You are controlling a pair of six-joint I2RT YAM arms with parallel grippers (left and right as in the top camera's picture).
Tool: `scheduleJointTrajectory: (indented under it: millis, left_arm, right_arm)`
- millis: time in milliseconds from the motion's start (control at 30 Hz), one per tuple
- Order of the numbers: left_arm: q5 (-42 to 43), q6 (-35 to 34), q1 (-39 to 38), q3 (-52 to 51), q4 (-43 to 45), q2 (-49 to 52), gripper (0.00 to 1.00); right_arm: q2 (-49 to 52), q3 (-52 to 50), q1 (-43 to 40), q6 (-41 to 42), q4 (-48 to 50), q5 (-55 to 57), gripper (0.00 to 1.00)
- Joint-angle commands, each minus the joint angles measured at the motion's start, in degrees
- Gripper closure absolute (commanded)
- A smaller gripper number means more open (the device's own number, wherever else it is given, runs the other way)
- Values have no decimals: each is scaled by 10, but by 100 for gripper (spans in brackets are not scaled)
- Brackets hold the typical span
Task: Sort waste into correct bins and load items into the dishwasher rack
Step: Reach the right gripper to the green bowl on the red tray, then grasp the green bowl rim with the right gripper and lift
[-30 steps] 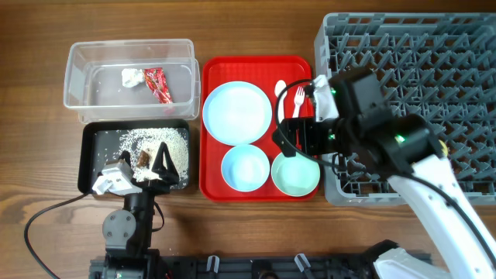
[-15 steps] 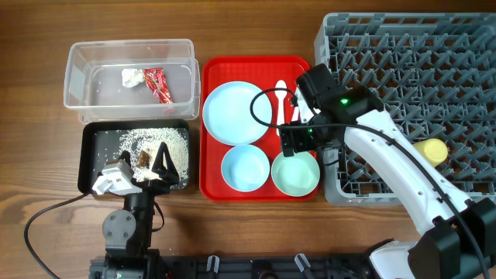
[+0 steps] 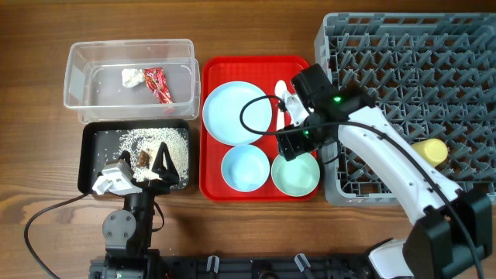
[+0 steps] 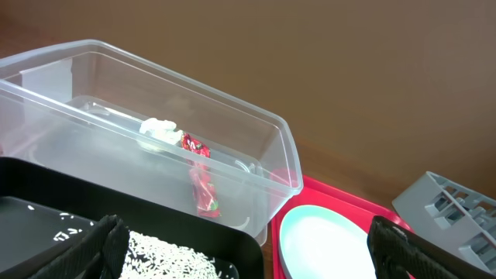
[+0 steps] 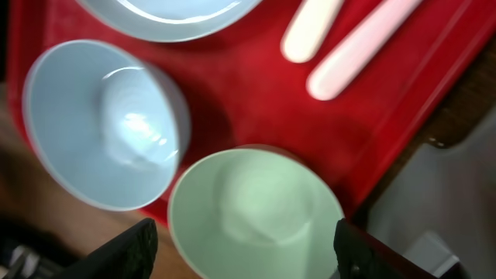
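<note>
Plastic made up nearly everything I could see on the wood-grain table (image 3: 31, 116). The clear tub (image 3: 77, 77) was rectangular with rounded corners, and inside it lay the red printed snack wrapper (image 3: 157, 84), glossy and creased, just beside the crumpled white tissue (image 3: 130, 76). Next to the tub sat the shallow black tray (image 3: 87, 163), scattered with white rice-like crumbs (image 3: 151, 139) and one brown scrap (image 3: 144, 159).

The left gripper (image 4: 246, 225) hung over the black tray's near side with its dark fingers spread wide and nothing between them.

On the flat red serving tray (image 3: 256, 63) I saw the round light blue plate (image 3: 232, 108), the small light blue bowl (image 3: 245, 167) and the pale green bowl (image 3: 296, 177) — all smooth and faintly shiny. The white plastic spoon (image 3: 280, 87) lay beside the plate. In the right wrist view two smooth white handles (image 5: 358, 48) lay side by side, and I could not tell which belonged to the fork.

The right gripper (image 5: 242, 232) hovered above the green bowl, partly open and closing, its fingers well above the rim without touching it.

The grey dishwasher rack (image 3: 434, 62) — a square crate bristling with upright pegs — held the yellow cup (image 3: 428, 150) near its right edge.
</note>
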Motion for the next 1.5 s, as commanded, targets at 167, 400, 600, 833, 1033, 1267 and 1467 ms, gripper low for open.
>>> scheduleJointTrajectory:
  millis: [167, 400, 600, 833, 1033, 1267, 1467]
  left_arm:
    - [-2, -5, 5, -1, -2, -3, 0]
    - [-2, -5, 5, -1, -2, -3, 0]
    - [-2, -5, 5, -1, -2, -3, 0]
    - [-2, -5, 5, -2, -2, -3, 0]
    - [-2, -5, 5, -2, -2, -3, 0]
    - [-2, -5, 5, -1, -2, -3, 0]
    - [-2, -5, 5, -1, -2, -3, 0]
  right_arm:
    - [31, -6, 3, -26, 20, 76, 26]
    - [93, -6, 3, -62, -2, 57, 32]
    - [127, -6, 9, -74, -6, 58, 36]
    - [132, -6, 9, -72, 21, 59, 52]
    - [132, -6, 9, -67, 2, 83, 59]
    - [132, -6, 9, -57, -2, 87, 59]
    - [132, -18, 9, -57, 5, 85, 64]
